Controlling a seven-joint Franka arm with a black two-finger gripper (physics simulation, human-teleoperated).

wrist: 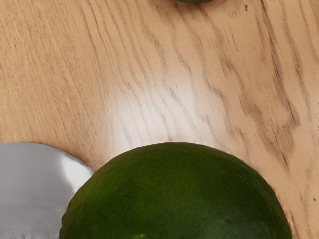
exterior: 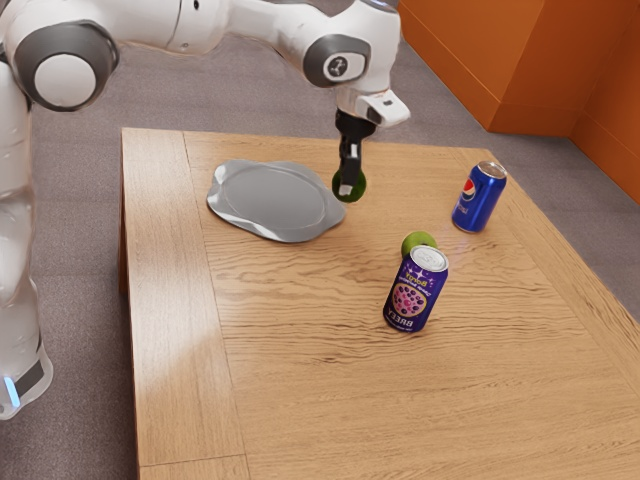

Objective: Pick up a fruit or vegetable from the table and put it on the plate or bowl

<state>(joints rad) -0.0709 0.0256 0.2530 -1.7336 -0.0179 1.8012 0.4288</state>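
The fingers (exterior: 350, 160) clamp a green lime (exterior: 349, 187) just beside the plate (exterior: 270, 200) rim. Apparently raised off the desk (exterior: 300, 350), it looks ready for carrying over the plate.

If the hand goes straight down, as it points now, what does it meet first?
Probably the bare table, just beside the grey plate: the dark green fruit held in the hand would touch wood first. Depth is unclear; the plate's rim is possible.

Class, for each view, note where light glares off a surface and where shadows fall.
Exterior view: a pale streak of light on the table toward the view's left; a faint shadow under the purple can. Wrist view: whitish glare on the wood beyond the held green fruit; pale sheen on the plate.
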